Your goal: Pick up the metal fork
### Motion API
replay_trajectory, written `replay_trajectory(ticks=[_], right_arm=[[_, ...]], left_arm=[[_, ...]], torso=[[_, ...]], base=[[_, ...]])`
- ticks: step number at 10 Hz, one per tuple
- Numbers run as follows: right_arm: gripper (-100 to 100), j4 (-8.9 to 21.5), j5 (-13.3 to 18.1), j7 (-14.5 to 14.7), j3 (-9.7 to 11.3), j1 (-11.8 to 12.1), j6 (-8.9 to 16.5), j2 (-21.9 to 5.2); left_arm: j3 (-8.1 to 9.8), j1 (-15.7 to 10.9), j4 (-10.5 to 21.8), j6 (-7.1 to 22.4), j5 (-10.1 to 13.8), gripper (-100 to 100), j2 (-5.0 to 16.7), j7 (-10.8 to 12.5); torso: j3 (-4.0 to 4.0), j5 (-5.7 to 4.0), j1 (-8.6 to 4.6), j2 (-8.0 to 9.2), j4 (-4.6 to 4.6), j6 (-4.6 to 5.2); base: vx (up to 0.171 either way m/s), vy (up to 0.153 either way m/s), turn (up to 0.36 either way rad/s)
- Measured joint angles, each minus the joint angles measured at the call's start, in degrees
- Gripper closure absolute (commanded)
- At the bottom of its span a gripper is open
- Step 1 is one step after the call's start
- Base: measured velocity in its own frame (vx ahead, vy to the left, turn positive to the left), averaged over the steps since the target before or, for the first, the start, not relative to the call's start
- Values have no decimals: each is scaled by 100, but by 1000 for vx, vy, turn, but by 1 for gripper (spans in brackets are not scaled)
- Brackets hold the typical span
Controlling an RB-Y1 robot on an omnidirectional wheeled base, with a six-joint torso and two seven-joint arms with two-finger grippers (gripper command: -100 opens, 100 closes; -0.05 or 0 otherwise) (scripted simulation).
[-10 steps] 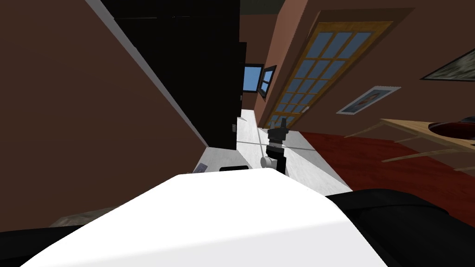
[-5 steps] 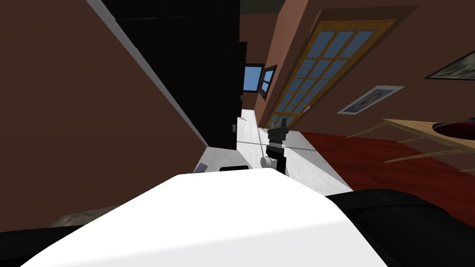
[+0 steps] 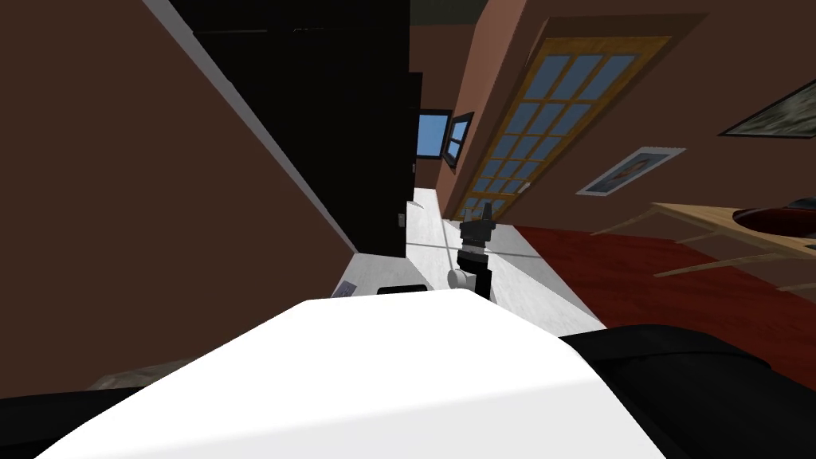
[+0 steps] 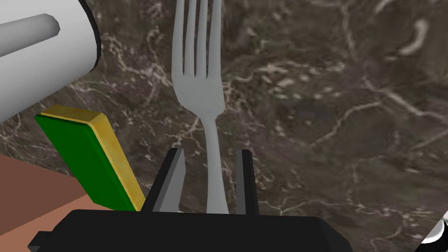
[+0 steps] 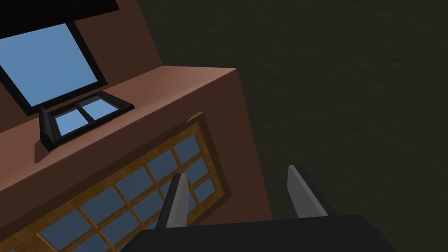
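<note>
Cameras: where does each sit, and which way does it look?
Head: up top, looking steeply down and forward; right gripper raised ahead.
Left wrist: on left hand, facing fork on counter; left gripper straddles its handle.
Right wrist: on right hand, facing window and door; fingers open.
Head and right wrist share window and door.

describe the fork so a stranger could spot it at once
Look at the dark, white-veined stone counter. Beside a green-and-yellow block lies a plain grey fork, its handle between the fingers of the left hand. It is the only long, thin, four-tined thing there.
</note>
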State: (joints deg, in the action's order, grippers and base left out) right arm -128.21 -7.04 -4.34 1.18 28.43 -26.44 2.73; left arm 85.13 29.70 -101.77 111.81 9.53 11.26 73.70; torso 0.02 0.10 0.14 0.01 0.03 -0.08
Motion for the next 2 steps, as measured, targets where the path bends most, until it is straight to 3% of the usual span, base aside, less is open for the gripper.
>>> replay_trajectory(ticks=[1,2], right_arm=[[0,0,0,0,0,0,0,0],[0,0,0,0,0,0,0,0]], left_arm=[[32,19,-61,115,24,100,33,12],[36,21,-69,139,27,0,40,15]], torso=[[-1,0,1,-1,0,0],[1,3,2,0,1,-3]], base=[[1,4,-18],[0,0,0]])
